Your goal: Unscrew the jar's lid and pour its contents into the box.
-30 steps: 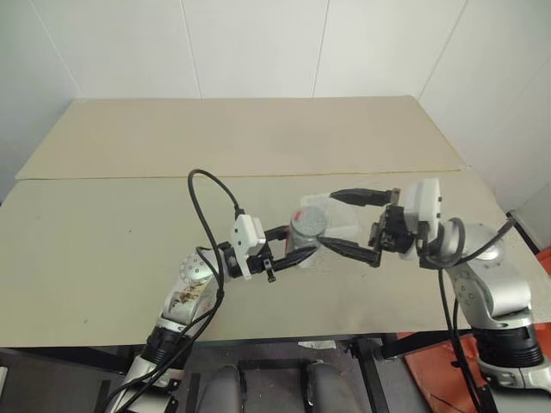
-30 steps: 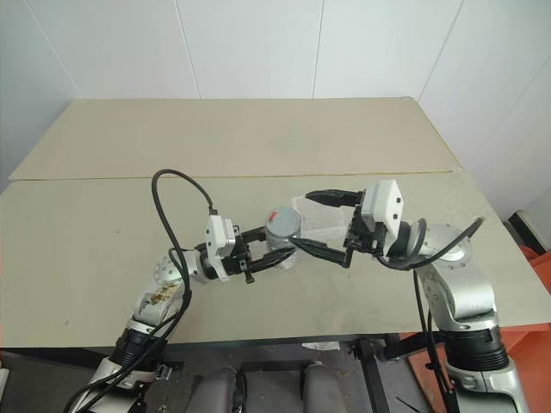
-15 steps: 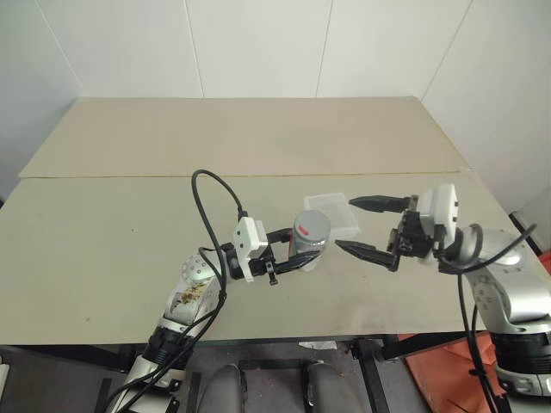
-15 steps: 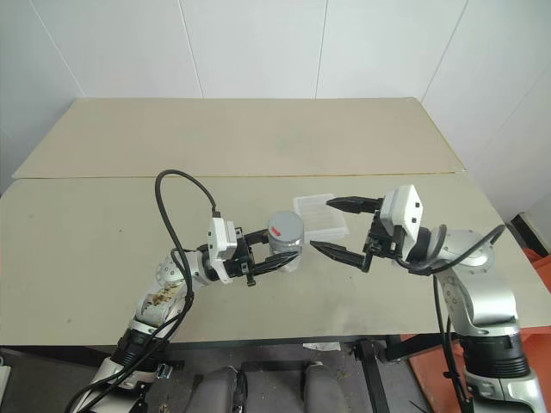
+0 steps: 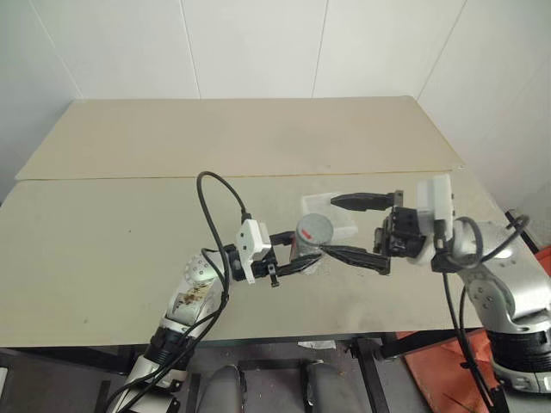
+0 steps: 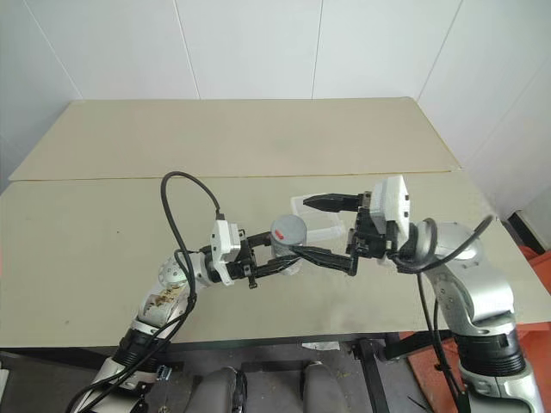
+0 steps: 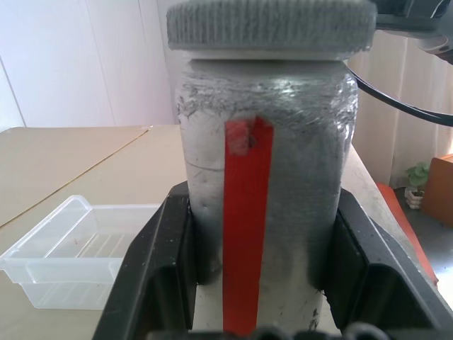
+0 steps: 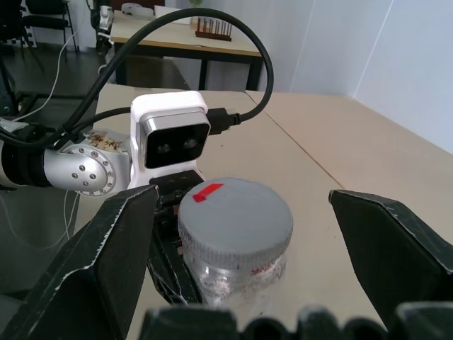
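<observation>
Small clear cylindrical jar [image 7: 262, 212] w/ frosted grey-looking sides, vertical red stripe on front. Round ridged grey screw lid [image 8: 235, 221], small red mark on top. Shallow translucent white plastic box [image 7: 74, 251]. Both pincers black-fingered. Flat beige desk [image 5: 129, 232].

Left end effector [image 5: 297, 255] clamped tight; right end effector [image 5: 337, 227] spread wide, pointing leftward.

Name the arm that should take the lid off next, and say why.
Right. The left gripper is shut on the jar, holding it upright, while the right gripper stands open with a finger on either side of the lid, probably ready to close and twist.
</observation>
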Tool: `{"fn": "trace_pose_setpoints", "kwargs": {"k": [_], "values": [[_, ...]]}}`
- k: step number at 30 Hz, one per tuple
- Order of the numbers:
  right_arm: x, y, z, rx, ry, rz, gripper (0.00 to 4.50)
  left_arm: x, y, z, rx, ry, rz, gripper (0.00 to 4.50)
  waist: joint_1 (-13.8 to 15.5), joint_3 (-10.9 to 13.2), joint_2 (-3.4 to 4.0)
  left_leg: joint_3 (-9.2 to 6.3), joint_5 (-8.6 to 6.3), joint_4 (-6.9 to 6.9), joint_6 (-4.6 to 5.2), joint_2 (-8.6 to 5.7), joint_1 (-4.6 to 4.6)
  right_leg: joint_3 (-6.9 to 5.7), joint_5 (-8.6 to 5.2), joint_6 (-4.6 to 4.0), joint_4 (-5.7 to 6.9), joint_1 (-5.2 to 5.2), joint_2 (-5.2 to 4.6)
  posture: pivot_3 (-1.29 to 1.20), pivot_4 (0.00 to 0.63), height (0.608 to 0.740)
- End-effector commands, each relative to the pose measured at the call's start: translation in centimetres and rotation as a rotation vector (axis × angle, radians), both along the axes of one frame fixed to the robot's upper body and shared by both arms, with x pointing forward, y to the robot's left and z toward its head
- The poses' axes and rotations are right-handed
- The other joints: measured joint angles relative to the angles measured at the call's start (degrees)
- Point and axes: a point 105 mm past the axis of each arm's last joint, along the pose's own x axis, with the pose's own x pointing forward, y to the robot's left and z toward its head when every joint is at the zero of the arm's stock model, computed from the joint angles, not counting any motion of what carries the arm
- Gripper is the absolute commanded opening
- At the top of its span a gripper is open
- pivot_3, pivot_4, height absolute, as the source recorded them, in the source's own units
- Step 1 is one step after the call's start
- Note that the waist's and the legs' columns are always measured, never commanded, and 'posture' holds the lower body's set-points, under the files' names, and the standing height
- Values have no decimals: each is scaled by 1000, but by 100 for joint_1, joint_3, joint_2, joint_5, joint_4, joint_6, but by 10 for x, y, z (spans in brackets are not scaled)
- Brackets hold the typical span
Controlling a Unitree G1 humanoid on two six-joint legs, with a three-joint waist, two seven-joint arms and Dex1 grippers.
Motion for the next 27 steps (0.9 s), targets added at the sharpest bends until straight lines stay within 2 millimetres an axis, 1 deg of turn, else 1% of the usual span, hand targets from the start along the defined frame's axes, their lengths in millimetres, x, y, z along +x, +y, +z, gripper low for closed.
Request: {"fn": "trace_pose_setpoints", "kwargs": {"k": [1,6,11,18,21,24,27], "values": [[-2,8,4,0,-28,28,4500,-2,-3,12,-22,-57,-17,1943,1,0,0,0,0,-1,0,0,-1,0,2,-3,-1,0,-1,0,150,740],[3,14,0,-5,-12,31,4500,-3,-4,12,-29,-58,-13,1943,2,0,0,1,0,0,0,0,-2,0,4,-4,-3,0,-1,0,150,740],[7,14,-1,4,6,19,4500,-3,-3,10,-27,-58,-4,1943,4,0,0,1,0,0,0,0,-1,0,3,-3,-2,0,-1,0,150,740],[8,13,-4,-1,32,24,4500,-3,-4,10,-29,-59,-3,1943,0,0,0,1,0,0,0,0,-1,0,4,-5,-2,0,-1,0,150,740],[8,13,-4,-1,27,20,3911,-2,-4,10,-24,-62,-2,1943,0,0,0,1,0,0,0,0,-1,0,3,-3,-1,0,-1,0,150,740],[9,13,-4,-3,17,4,2998,-2,-4,9,-22,-59,-3,1943,0,0,0,0,0,0,0,0,0,0,3,-2,-1,0,-1,0,150,740],[9,13,-5,-6,12,4,2998,-2,-4,6,-12,-55,-2,1943,1,0,0,1,0,0,0,0,-1,0,3,-3,-2,0,-1,0,150,740]]}}
